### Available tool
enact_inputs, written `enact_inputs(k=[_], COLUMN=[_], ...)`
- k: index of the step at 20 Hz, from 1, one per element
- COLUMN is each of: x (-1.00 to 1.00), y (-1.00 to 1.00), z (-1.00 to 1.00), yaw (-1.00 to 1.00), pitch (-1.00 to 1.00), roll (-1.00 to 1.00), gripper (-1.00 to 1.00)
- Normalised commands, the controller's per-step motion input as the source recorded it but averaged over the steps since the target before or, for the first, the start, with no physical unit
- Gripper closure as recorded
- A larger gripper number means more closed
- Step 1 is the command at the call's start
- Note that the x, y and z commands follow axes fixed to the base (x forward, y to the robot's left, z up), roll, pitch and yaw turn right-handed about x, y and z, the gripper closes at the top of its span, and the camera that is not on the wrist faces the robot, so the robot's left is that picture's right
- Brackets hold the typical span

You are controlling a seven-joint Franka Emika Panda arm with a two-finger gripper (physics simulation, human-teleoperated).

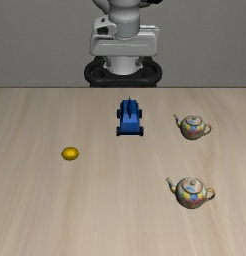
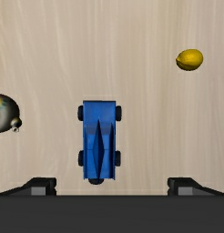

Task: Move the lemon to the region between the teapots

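Wood worktop (image 1: pixel 55 220). Rear teapot (image 1: pixel 194 125) and front teapot (image 1: pixel 192 191) toward exterior view's right, well apart, nothing between. Blue toy car (image 1: pixel 130 117) mid-worktop, directly under the end effector (image 2: pixel 112 187) going by wrist view. Lemon (image 1: pixel 70 153) alone toward exterior view's left, across the car from the teapots. Probably light, firm, rounded, waxy: prone to roll or squirt out of a shallow pinch. Best taken from above, across the widest middle. End effector fingers spread wide, holding nothing. Lemon well off to one side of it, past the car.
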Motion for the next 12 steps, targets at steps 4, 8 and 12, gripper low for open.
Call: enact_inputs(k=[4, 8, 12], x=[0.00, 0.00, 0.00], y=[-1.00, -1.00, -1.00], z=[0.00, 0.00, 0.00], yaw=[0.00, 0.00, 0.00], pitch=[0.00, 0.00, 0.00], roll=[0.00, 0.00, 0.00], gripper=[-1.00, -1.00, -1.00])
